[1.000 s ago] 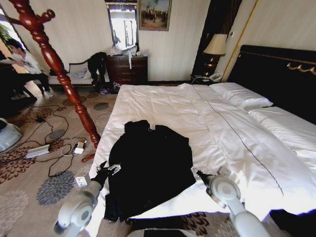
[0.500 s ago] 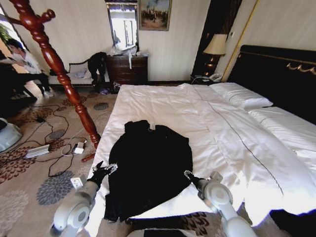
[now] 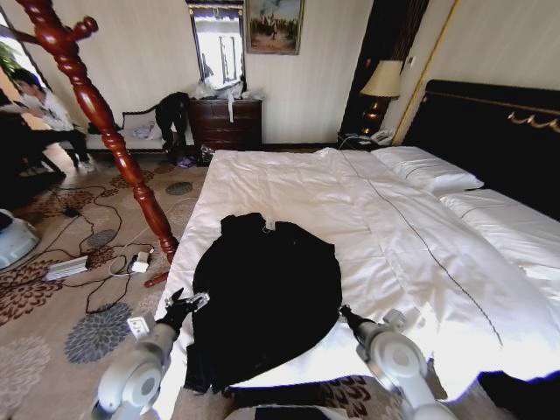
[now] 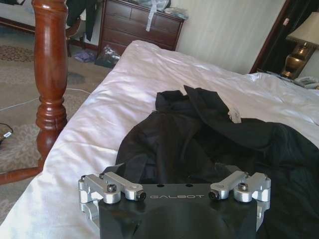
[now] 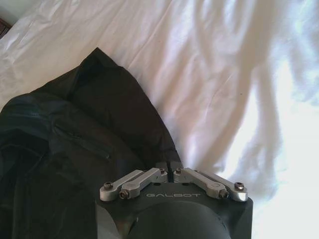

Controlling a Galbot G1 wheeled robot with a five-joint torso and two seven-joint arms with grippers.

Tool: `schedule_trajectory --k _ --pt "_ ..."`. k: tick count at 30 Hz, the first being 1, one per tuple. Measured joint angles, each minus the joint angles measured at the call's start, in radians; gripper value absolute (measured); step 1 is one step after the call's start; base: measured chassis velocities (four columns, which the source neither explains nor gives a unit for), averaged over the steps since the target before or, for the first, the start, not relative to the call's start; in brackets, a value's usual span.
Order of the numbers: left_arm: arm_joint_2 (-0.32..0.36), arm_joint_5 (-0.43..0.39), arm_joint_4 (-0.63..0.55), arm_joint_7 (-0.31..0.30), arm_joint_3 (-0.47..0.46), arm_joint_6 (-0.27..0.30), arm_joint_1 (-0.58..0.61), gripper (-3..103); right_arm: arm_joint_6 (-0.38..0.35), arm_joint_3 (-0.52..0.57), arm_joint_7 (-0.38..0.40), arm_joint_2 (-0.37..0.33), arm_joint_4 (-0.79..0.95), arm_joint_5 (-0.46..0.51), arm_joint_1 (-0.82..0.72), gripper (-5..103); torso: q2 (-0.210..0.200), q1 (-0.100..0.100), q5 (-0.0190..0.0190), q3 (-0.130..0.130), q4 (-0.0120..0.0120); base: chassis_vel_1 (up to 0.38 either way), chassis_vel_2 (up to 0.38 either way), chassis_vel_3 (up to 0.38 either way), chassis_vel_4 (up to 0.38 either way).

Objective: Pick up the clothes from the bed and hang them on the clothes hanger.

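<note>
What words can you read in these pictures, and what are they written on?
"GALBOT": on the black body of the left end effector.
"GALBOT": on the black body of the right end effector.
The small white label at the collar of the black clothes: too small to read.

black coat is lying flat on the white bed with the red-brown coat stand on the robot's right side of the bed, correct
Not quite. The head view shows the clothes hanger on the robot's left side of the bed, not its right. The clothes do lie flat on the white duvet.
</note>
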Motion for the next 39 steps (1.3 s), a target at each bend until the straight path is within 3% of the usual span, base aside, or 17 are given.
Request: schedule_trajectory --k 6,14,34,39 --pt "-0.006 0.004 -0.003 -0.002 0.002 0.000 0.002 100 0.029 0.020 -0.008 -0.001 0.019 -0.035 -0.058 0 0.000 0.000 0.0000 0.000 0.0001 0.000 0.000 0.000 0.000" --pt "-0.011 0.006 -0.005 -0.003 0.008 0.000 -0.007 100 0.080 0.043 0.000 -0.030 0.118 -0.125 -0.294 0 0.000 0.000 -0.0001 0.000 -0.0003 0.000 0.000 0.000 0.000" --pt "-0.043 0.016 -0.024 -0.001 -0.021 0.000 0.019 100 0.132 0.047 0.061 -0.120 0.264 -0.251 -0.563 0 0.000 0.000 -0.0001 0.000 -0.0001 0.000 0.000 0.000 0.000" --pt "-0.045 0.017 -0.021 -0.001 -0.015 0.000 0.015 100 0.132 0.049 0.071 -0.120 0.231 -0.270 -0.550 0 0.000 0.000 -0.0001 0.000 -0.0003 0.000 0.000 0.000 0.000"
